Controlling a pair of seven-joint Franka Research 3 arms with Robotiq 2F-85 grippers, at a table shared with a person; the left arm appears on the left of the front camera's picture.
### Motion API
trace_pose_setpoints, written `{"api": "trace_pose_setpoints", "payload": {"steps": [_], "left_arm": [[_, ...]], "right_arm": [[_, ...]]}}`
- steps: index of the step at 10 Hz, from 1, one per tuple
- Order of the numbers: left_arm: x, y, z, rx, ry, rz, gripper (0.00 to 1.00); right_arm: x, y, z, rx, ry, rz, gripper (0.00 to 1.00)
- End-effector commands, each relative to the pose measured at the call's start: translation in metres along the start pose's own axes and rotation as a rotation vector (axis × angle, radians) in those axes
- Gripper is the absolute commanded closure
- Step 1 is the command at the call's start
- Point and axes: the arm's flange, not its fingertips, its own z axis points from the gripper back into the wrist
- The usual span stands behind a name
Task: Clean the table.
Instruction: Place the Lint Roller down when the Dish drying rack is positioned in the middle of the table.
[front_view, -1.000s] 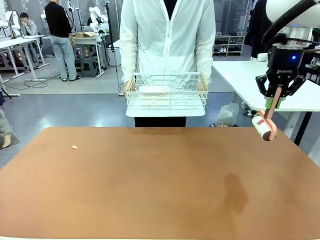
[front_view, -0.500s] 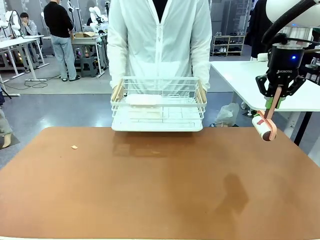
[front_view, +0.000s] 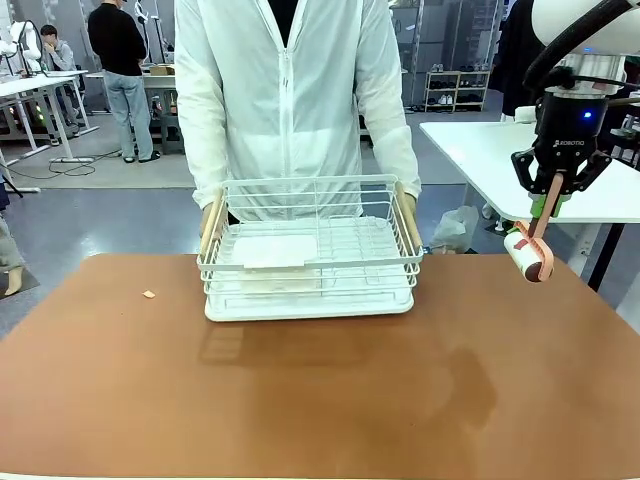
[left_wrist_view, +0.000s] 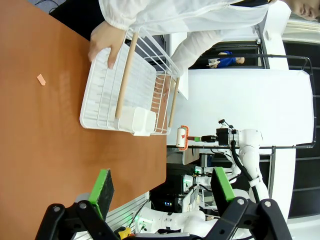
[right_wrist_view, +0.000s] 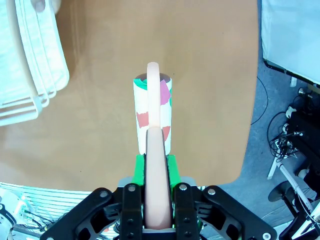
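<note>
Person's hands at a white wire rack on the far middle of the reddish-brown tabletop (front_view: 320, 400).
Right fingers (front_view: 548, 208) clamp the peach handle of a white lint roller (front_view: 530, 255), hanging above the far right edge. Left fingers (left_wrist_view: 162, 192) stand wide apart, empty. A small scrap (front_view: 148, 294) lies far left; the white wire rack (front_view: 310, 250) holds a white block.

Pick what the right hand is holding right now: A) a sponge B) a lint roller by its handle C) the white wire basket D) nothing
B: the right hand is shut on the pink handle of the lint roller, which hangs above the table; the person holds the white wire basket.
</note>
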Motion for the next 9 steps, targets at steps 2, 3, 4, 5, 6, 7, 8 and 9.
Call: {"api": "trace_pose_setpoints", "payload": {"steps": [2,3,4,5,6,7,8,9], "left_arm": [[-0.0004,-0.0011,0.0027,-0.026,-0.001,-0.007,0.00],[-0.0004,-0.0011,0.0027,-0.026,-0.001,-0.007,0.00],[-0.0004,-0.0011,0.0027,-0.026,-0.001,-0.007,0.00],[-0.0004,-0.0011,0.0027,-0.026,-0.001,-0.007,0.00],[-0.0004,-0.0011,0.0027,-0.026,-0.001,-0.007,0.00],[-0.0004,-0.0011,0.0027,-0.026,-0.001,-0.007,0.00],[-0.0004,-0.0011,0.0027,-0.026,-0.001,-0.007,0.00],[-0.0004,-0.0011,0.0027,-0.026,-0.001,-0.007,0.00]], "right_arm": [[0.0011,0.0014,0.0038,-0.011,0.007,-0.006,0.79],[0.0011,0.0014,0.0038,-0.011,0.007,-0.006,0.79],[0.0011,0.0014,0.0038,-0.011,0.007,-0.006,0.79],[0.0011,0.0014,0.0038,-0.011,0.007,-0.006,0.79],[0.0011,0.0014,0.0038,-0.011,0.007,-0.006,0.79],[0.0011,0.0014,0.0038,-0.011,0.007,-0.006,0.79],[0.0011,0.0014,0.0038,-0.011,0.007,-0.006,0.79],[0.0011,0.0014,0.0038,-0.011,0.007,-0.006,0.79]]}}
